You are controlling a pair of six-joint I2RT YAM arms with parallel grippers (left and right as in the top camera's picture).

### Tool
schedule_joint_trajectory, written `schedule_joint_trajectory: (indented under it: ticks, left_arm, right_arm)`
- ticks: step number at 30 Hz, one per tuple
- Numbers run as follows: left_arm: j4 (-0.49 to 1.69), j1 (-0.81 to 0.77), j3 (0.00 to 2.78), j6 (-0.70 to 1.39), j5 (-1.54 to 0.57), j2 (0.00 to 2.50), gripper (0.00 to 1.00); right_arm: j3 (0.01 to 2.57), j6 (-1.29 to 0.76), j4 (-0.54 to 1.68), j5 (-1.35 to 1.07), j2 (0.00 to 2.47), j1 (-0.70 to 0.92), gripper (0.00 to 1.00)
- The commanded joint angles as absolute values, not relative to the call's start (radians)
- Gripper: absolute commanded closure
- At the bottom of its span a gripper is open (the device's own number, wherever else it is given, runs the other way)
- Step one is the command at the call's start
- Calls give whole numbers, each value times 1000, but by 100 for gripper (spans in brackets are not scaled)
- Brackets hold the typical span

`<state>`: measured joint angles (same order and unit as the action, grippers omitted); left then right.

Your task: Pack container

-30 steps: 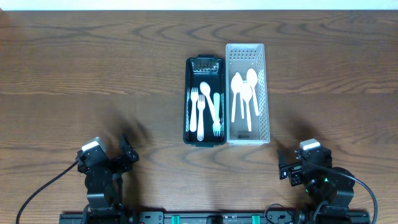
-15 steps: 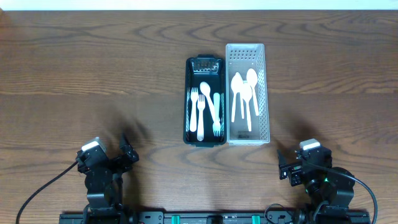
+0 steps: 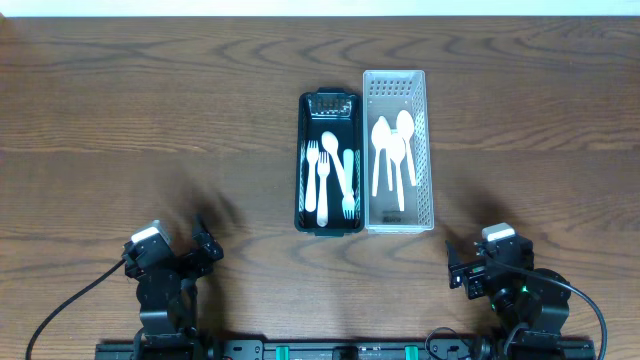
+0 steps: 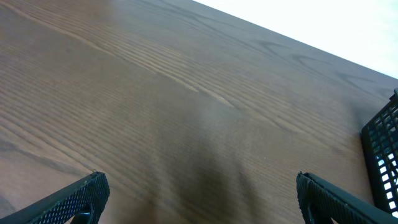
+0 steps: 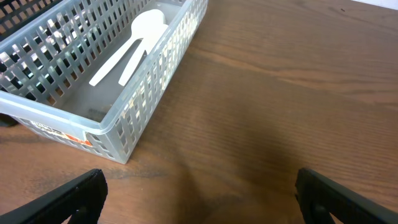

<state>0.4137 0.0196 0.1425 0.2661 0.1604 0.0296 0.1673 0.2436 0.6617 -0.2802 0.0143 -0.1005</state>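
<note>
A black container (image 3: 304,160) at the table's middle holds white plastic forks and a spoon (image 3: 329,170). Right beside it stands a white slotted basket (image 3: 427,150) with several white spoons (image 3: 392,150). The basket also shows in the right wrist view (image 5: 149,81), with spoons (image 5: 134,43) inside. The black container's corner shows at the right edge of the left wrist view (image 4: 382,149). My left gripper (image 4: 199,196) is open and empty over bare wood at the front left (image 3: 205,250). My right gripper (image 5: 199,196) is open and empty at the front right (image 3: 455,268).
The wooden table (image 3: 150,120) stretches bare to the left and right of the two containers. A light wall strip runs along the far edge (image 3: 320,8). The arm bases sit at the front edge.
</note>
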Motion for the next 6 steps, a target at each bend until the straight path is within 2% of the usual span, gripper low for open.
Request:
schedule_joint_trajectory:
  ticks: [1, 6]
  left_arm:
    - [413, 26, 121, 275, 165, 24, 2]
    - [413, 26, 121, 275, 165, 24, 2]
  right_arm:
    - [163, 252, 662, -281, 6, -98, 1]
    - [163, 252, 662, -281, 6, -98, 1]
